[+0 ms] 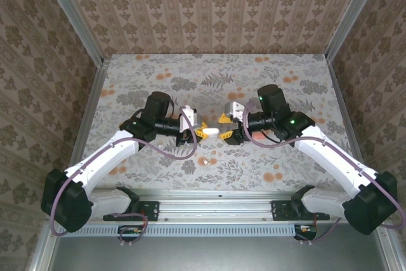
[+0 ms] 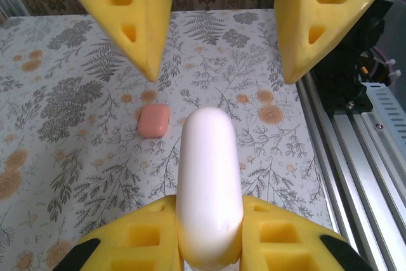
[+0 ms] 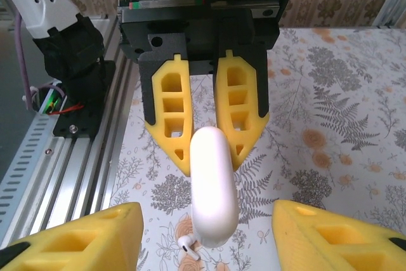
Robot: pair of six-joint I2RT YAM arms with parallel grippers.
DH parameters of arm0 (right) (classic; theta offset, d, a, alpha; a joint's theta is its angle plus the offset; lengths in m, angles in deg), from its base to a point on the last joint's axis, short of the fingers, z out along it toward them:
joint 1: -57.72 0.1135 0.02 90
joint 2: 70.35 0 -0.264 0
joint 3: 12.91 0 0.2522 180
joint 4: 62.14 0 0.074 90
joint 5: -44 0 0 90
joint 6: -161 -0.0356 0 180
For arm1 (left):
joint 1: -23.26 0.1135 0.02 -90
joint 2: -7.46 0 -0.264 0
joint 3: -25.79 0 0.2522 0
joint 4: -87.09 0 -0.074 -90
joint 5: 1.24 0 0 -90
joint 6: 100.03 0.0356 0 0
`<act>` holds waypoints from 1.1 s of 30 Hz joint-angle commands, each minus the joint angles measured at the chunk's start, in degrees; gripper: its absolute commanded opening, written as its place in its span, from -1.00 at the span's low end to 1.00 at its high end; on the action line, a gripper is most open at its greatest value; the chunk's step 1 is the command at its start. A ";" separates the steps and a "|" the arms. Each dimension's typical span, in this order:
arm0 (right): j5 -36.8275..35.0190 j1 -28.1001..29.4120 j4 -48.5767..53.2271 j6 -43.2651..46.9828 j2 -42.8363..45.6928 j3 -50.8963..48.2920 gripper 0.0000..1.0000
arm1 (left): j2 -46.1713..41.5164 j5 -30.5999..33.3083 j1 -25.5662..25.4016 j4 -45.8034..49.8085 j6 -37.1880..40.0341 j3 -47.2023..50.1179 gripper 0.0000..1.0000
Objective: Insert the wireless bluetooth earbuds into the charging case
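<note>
One charging case, clamped by the left gripper, is pointed lengthwise at the partly open, empty right gripper. One earbud noted beneath case.

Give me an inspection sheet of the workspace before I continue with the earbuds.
Surface: floral tablecloth, flat, no spills seen.
Job's things: white charging case held off the cloth, looks closed; one white earbud lying loose on the cloth; coral-pink case resting on the cloth.
Clutter: nothing seen.
Grippers: left gripper clamped on the white charging case; right gripper open, facing it, holding nothing.
Cables: left-arm purple cable loops beside the wrist; right-arm purple cable runs along the arm; both are apart from the white earbud.
Surroundings: patterned walls on three sides, aluminium rail at the near edge.
</note>
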 commanded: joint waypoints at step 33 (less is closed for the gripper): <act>3.55 1.53 3.21 6.53 -6.51 3.91 -0.54 | -1.46 -2.68 1.24 -7.43 -3.24 1.79 -0.31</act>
